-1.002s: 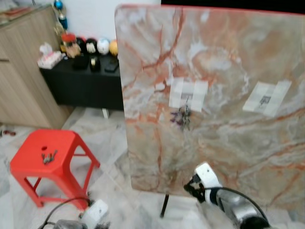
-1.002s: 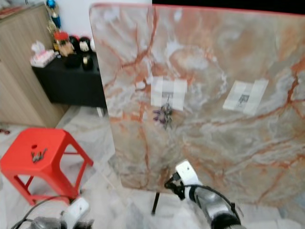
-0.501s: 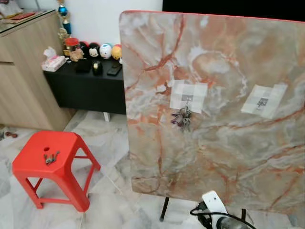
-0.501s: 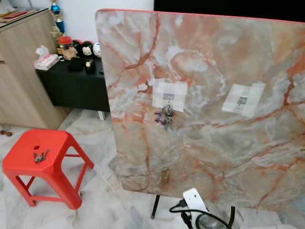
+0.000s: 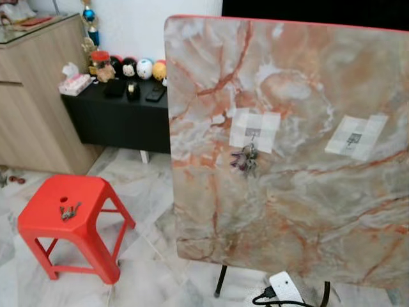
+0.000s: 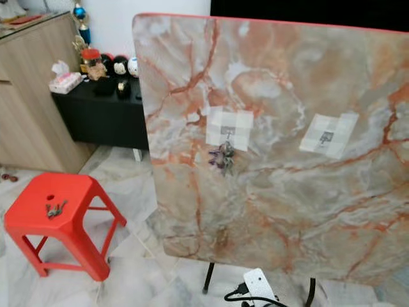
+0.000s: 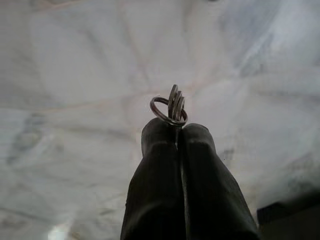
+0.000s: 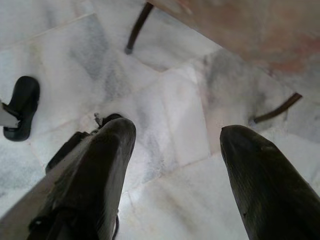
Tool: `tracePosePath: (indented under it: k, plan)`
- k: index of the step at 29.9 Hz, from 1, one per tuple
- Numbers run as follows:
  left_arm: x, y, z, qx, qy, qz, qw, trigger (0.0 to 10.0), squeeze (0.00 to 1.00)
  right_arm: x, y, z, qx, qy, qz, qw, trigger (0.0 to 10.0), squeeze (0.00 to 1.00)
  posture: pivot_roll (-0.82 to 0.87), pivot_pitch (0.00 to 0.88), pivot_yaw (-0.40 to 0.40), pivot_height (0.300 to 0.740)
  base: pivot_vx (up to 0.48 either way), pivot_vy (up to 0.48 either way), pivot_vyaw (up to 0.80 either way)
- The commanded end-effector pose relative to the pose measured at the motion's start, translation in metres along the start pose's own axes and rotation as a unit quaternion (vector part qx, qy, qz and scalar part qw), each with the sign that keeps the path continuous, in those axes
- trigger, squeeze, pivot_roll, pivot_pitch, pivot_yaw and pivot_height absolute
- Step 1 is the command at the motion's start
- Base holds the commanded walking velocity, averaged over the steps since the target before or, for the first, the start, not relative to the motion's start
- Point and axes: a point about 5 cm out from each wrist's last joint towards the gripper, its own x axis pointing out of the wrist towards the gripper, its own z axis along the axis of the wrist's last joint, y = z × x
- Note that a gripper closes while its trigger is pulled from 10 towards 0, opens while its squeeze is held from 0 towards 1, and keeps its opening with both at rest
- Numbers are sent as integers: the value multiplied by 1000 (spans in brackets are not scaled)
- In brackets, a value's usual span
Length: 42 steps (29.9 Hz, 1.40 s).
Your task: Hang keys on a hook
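Two hooks sit on the marble board point(image 5: 287, 192): one point(image 5: 254, 135) holds keys point(image 5: 245, 160), the other hook point(image 5: 353, 137) near its right edge is free. Left gripper point(image 7: 176, 131) pinches a key ring point(image 7: 170, 107); right gripper point(image 8: 175, 145) hangs wide. Raise the ring level, thread carefully

A red plastic stool point(image 5: 70, 224) is seen on the pale marble floor point(image 5: 147, 192), to the left of the big marble-patterned board point(image 5: 300, 192). The board is held upright on thin dark legs point(image 5: 220, 281). Behind the stool, a wooden cabinet point(image 5: 32, 96) is set against the white wall point(image 5: 134, 29). Beside it, a low black surface point(image 5: 115, 118) is loaded with small things: a tissue box point(image 5: 75, 83), a red-lidded jar point(image 5: 100, 61), round toy figures point(image 5: 144, 68) and some dark items too small to be identified.
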Motion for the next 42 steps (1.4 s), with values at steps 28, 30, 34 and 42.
tracePosePath:
  k: [28,30,34,42]
  plan:
    - [-9,38,-10,-326,-63,108,937,10000,0,-2,-12,-4,22,-7,-23,999,10000,0,46,1,-87,740,0,0,0]
    - [-15,57,7,-359,-107,130,918,10000,0,-2,-13,-4,32,-11,-28,999,10000,0,46,1,-87,740,0,0,0]
    - [-22,73,30,-413,-171,134,885,10000,0,-2,-13,-4,62,-17,-33,997,10000,0,47,8,-86,740,0,0,0]
    - [-25,75,52,-453,-215,125,856,10000,0,-3,-14,-8,185,-26,-56,981,10000,0,36,5,-91,740,0,0,0]
